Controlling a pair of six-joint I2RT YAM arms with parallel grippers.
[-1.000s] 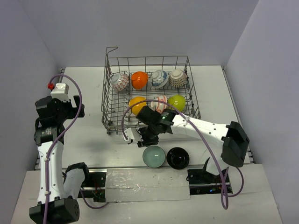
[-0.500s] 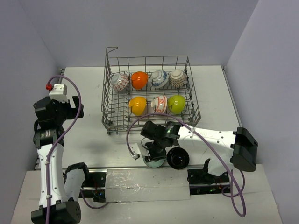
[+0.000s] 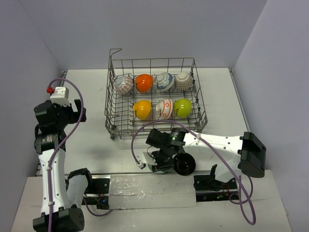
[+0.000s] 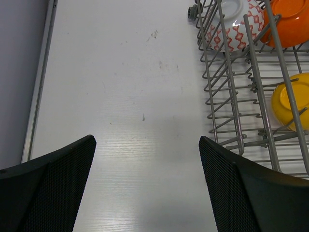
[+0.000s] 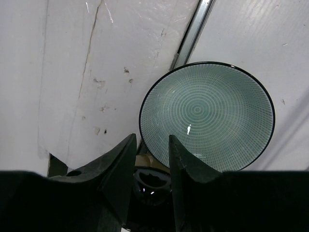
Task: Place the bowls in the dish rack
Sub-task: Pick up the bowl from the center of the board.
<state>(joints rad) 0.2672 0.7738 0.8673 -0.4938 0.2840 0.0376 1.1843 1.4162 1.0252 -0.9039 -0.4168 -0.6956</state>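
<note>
The dish rack [image 3: 152,60] stands at the back of the table, and in it several bowls sit on edge: orange [image 3: 144,82], yellow [image 3: 142,109], lime green [image 3: 182,107] and patterned ones. A pale teal bowl [image 5: 207,116] lies near the table's front edge, with the glossy black bowl [image 3: 185,165] beside it on the right. My right gripper [image 5: 151,137] is open over the teal bowl's near rim: one finger is above the inside, the other outside. My left gripper [image 4: 146,145] is wide open over bare table, left of the rack [image 4: 231,96].
A metal rail [image 5: 193,34] runs along the table's front edge beside the teal bowl. A wrinkled, translucent sheet [image 3: 145,191] lies between the arm bases. Purple cables loop from both arms. Walls close in on the left, back and right.
My right gripper has moved from the rack's front wall back towards the near edge, and now sits over the teal bowl. The left arm has hardly moved.
</note>
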